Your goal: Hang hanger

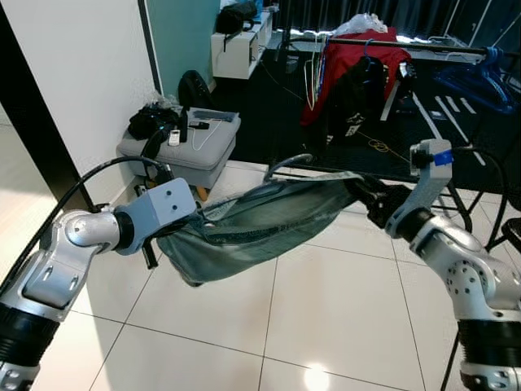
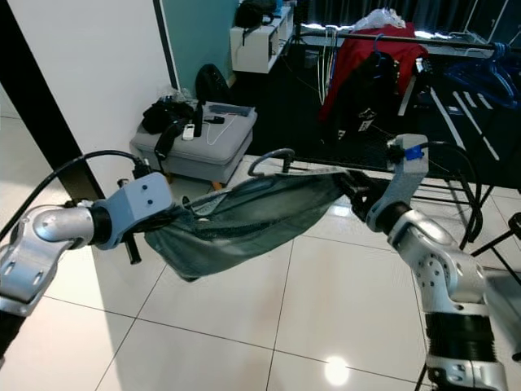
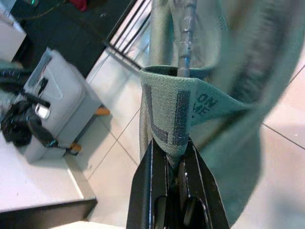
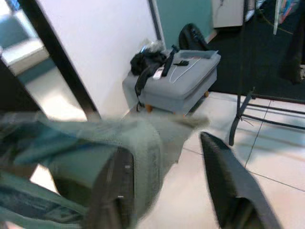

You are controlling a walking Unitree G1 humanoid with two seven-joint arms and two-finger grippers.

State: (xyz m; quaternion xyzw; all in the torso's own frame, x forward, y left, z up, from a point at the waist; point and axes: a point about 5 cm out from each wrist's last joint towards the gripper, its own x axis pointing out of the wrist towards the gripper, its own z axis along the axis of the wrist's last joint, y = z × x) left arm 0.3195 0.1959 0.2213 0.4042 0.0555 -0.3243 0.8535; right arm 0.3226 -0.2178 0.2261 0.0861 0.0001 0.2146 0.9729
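A grey-green garment hangs on a hanger whose grey hook sticks up in the middle; it is stretched in the air between my two arms. My left gripper is shut on the garment's folded waistband, with the hanger's grey bar running away just beyond the fingertips. My right gripper is at the garment's other end; its fingers stand wide apart and the cloth lies over one finger. The clothes rack's black rail is across the room, behind the garment.
On the rack hang a red garment, a dark one and blue hangers. A grey ottoman with cables and small items stands by the white wall. The rack's low frame runs close behind my right arm.
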